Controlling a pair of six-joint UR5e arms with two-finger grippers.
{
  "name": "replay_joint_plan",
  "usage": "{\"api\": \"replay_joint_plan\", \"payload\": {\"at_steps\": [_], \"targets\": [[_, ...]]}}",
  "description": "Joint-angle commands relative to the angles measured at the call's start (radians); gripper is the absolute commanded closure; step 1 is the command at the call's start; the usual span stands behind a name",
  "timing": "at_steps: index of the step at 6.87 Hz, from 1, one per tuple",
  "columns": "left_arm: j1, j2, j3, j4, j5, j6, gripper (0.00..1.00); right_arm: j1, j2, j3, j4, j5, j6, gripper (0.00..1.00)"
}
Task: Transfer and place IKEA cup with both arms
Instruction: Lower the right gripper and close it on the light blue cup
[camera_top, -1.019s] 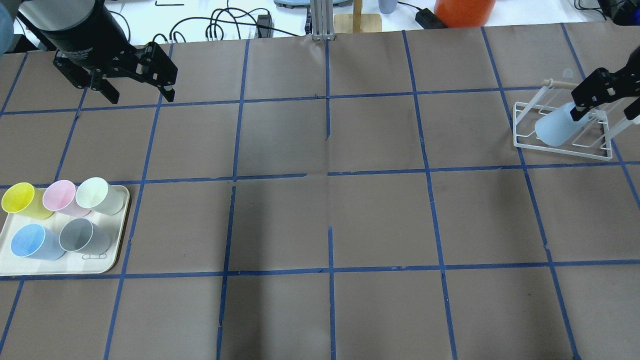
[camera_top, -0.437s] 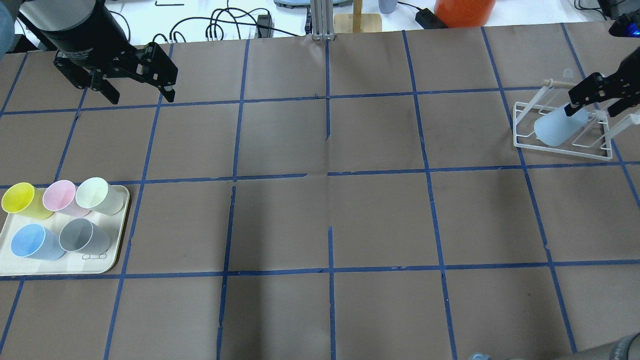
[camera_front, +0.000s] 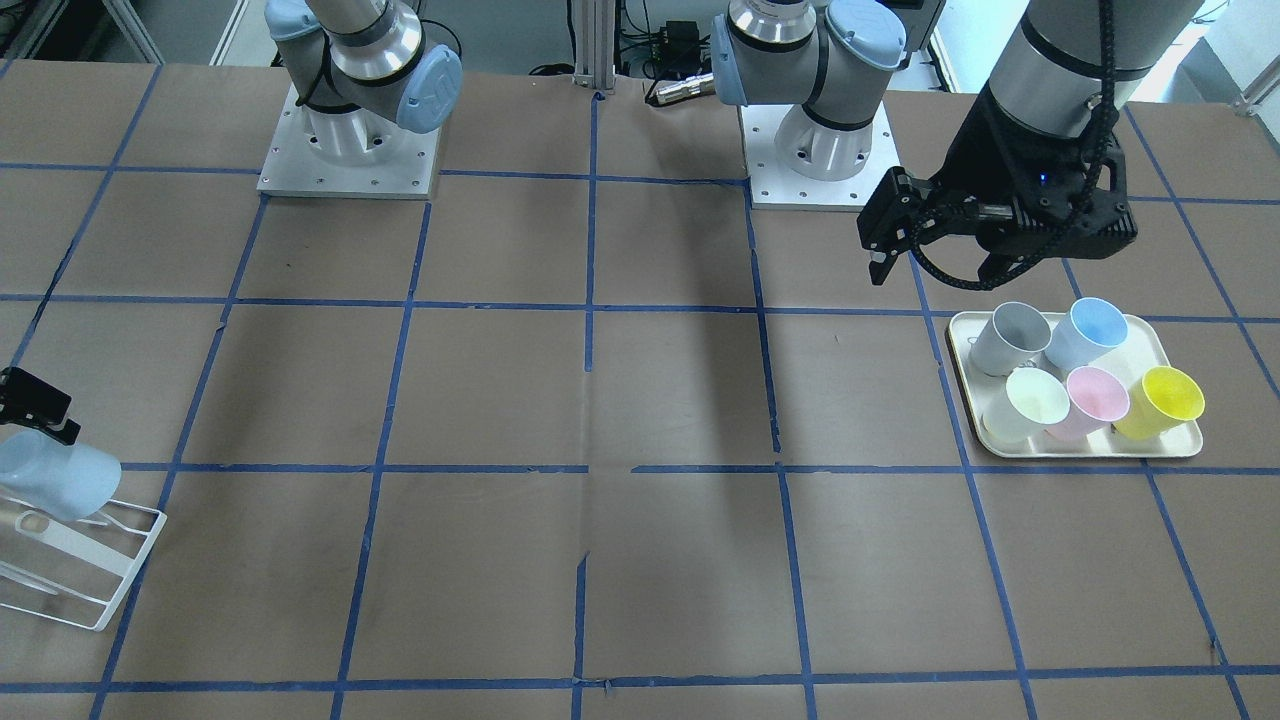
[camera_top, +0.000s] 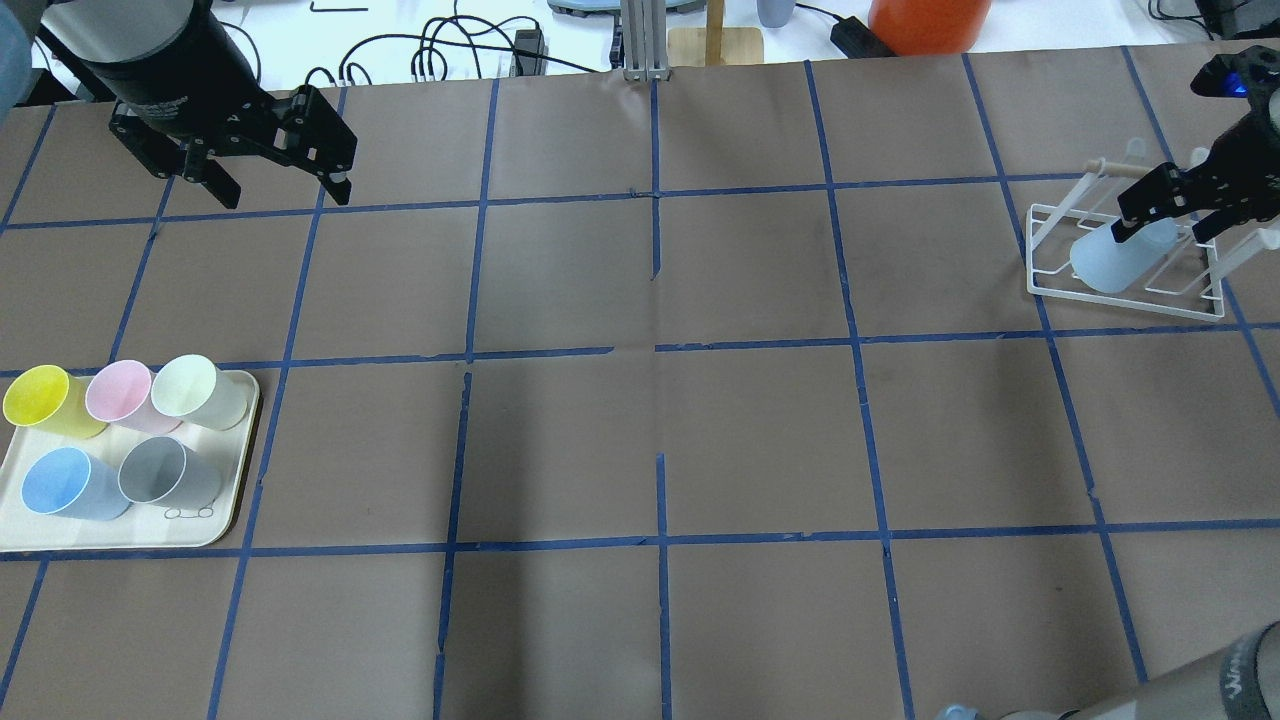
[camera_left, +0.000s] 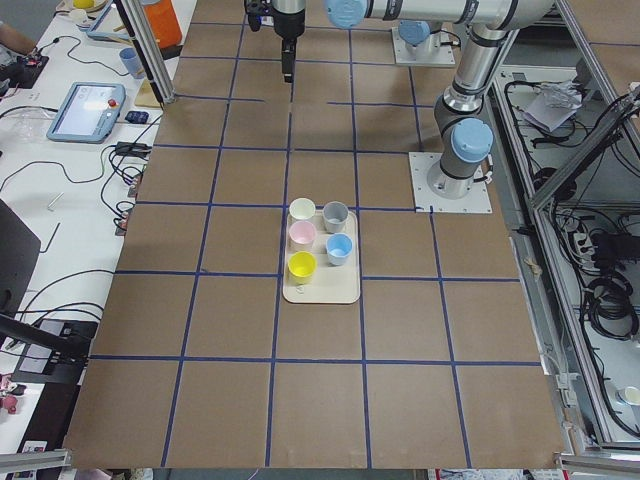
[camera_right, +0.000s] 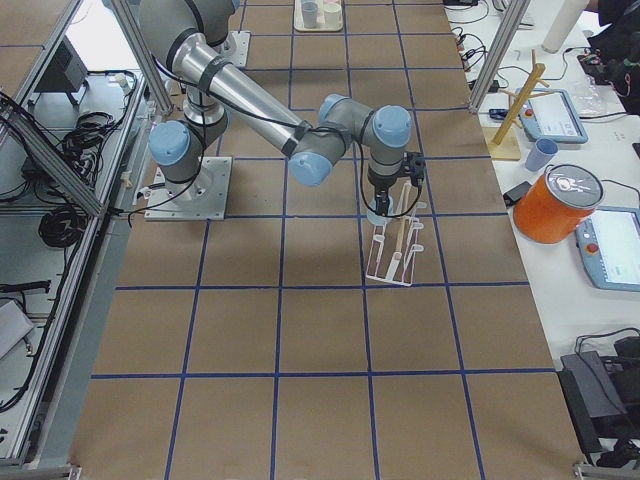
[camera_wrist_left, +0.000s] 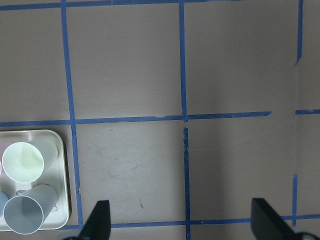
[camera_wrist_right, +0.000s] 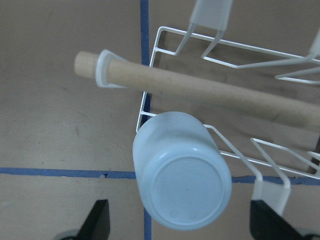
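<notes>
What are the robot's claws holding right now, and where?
Nothing. The left gripper and right gripper are open; the cup rests on the rack.

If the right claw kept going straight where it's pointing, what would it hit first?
Probably the upturned pale blue cup on the rack; its base lies straight ahead, between the open fingers of the right gripper.

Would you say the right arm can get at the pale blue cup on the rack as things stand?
Probably yes. The right gripper hangs open over the IKEA cup, base-up on the white rack, jaws either side of its base; the wooden rod lies beside, not between.
</notes>
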Motion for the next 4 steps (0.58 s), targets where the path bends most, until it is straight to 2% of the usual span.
{"api": "replay_joint_plan", "payload": {"at_steps": [1,4], "targets": [[-0.001,0.000,0.000,-0.003,0.009,0.000,0.00,0.003,0.005,0.001,-0.001,0.000,0.006,0.00],[-0.001,0.006,-0.003,-0.008,0.007,0.000,0.00,0.012,-0.026,-0.008,0.056,-0.006,0.017,0.00]]}}
